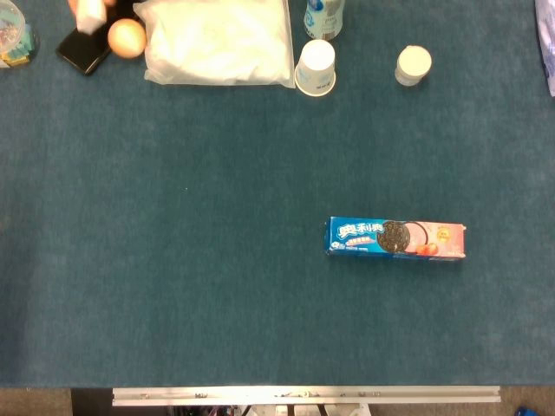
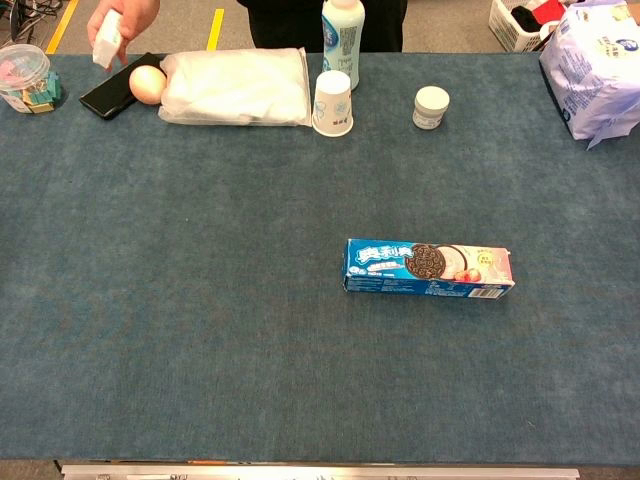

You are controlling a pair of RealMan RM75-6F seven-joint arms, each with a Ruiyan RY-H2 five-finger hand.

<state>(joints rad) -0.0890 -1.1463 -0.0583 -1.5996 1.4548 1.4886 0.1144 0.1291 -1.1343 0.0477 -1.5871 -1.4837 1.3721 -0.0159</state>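
Item 1, left hand and right hand: neither shows in head or chest view, so I can't tell if spread, curled or pinching. Nothing held as far as pics show.

Item 2, cookie box [image 1: 396, 238]: nearest thing to my side. Lies flat on the table [image 1: 173, 260], long side across, right of centre, well apart from all else. Prob. set alone w/ bare cloth round it so it's easy to get at. Look: slim carton, blue at left end, pink at right, dark sandwich cookie printed mid-face, white lettering.

Item 3, far edge, l. to r.: clear tub [image 2: 27, 88] w/ coloured bits; black flat slab [image 1: 80, 52]; egg [image 1: 127, 38] touching it; white bag [image 1: 217, 43]; paper cup [image 1: 316, 67], in front of bottle [image 1: 323, 17]; small white jar [image 1: 414, 65]; blue-white pack [image 2: 595, 70] at the right edge.

Item 4, a person's hand [image 2: 122, 18] above the slab, holding a small white object [image 2: 107, 45].
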